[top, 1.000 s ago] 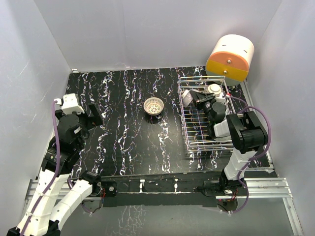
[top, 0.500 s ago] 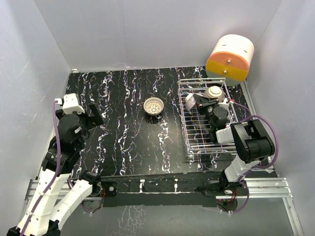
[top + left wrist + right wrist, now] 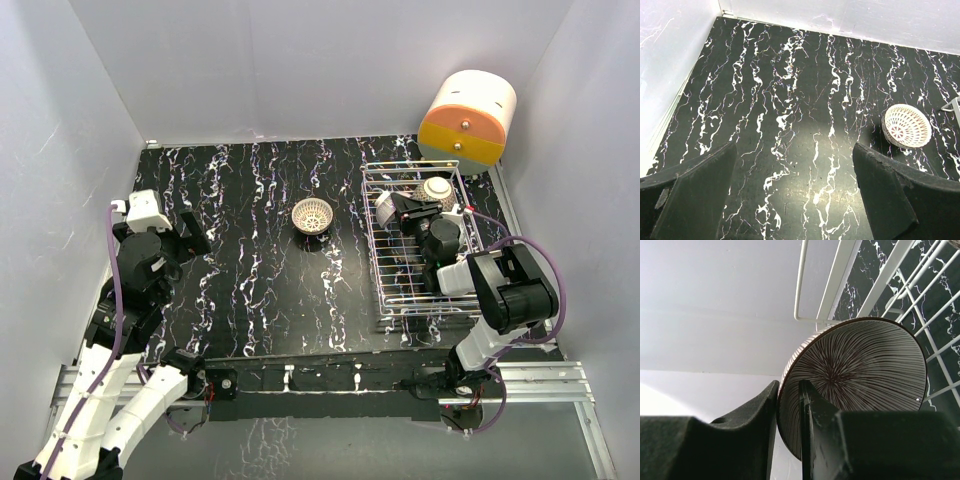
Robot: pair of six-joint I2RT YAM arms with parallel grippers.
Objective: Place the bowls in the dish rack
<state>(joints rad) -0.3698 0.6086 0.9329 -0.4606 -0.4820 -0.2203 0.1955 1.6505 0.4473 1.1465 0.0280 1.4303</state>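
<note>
The dish rack (image 3: 400,312) is a silver wire basket at the right of the table. My right gripper (image 3: 418,203) is over its far end, shut on the rim of a bowl (image 3: 436,188) that shows its pale underside. In the right wrist view this bowl (image 3: 860,375) has a brown radial-striped inside and stands on edge among the rack wires (image 3: 840,275), with my gripper (image 3: 789,390) pinching its rim. A white lattice bowl (image 3: 312,214) sits upright mid-table and also shows in the left wrist view (image 3: 906,126). My left gripper (image 3: 190,235) is open and empty at the far left, well apart from it.
An orange-and-cream cylinder (image 3: 467,118) stands at the back right corner, just behind the rack. White walls close in the table on the left, back and right. The black marbled tabletop (image 3: 790,100) lies under my left gripper (image 3: 794,147).
The right arm's elbow has swung right and down. The held bowl has sunk a little into the far end of the rack. The left arm and the lattice bowl have not moved.
</note>
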